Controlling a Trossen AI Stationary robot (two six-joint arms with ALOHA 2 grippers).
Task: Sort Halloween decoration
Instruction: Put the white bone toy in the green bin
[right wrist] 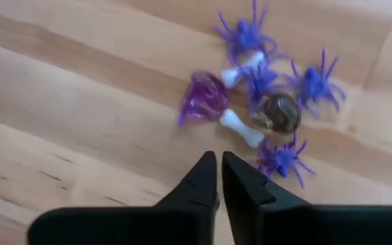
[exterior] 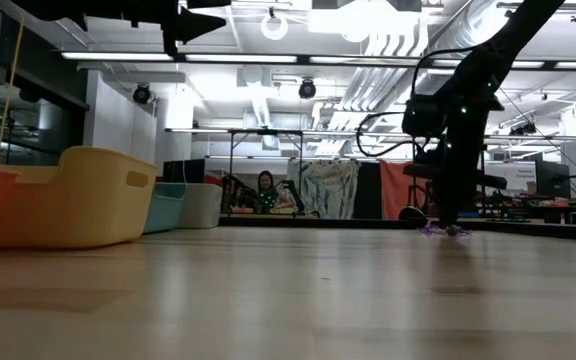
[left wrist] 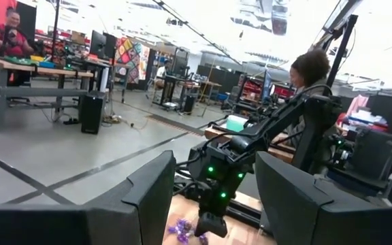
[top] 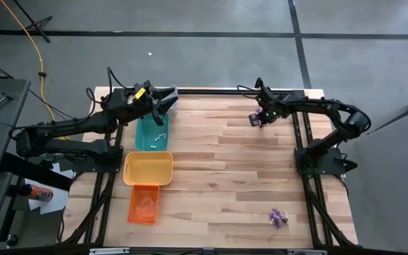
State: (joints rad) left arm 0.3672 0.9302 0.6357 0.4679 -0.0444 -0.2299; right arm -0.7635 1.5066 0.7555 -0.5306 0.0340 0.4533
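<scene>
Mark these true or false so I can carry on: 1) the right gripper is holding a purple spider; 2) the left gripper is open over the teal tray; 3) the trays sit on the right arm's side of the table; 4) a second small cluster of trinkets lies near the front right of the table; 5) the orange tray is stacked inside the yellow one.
1) False. The right gripper is nearly closed and empty, just short of the trinket pile.
2) True. The left gripper is open above the teal tray.
3) False. They sit on the left arm's side.
4) True. The cluster lies there.
5) False. The orange tray lies beside the yellow tray.
</scene>
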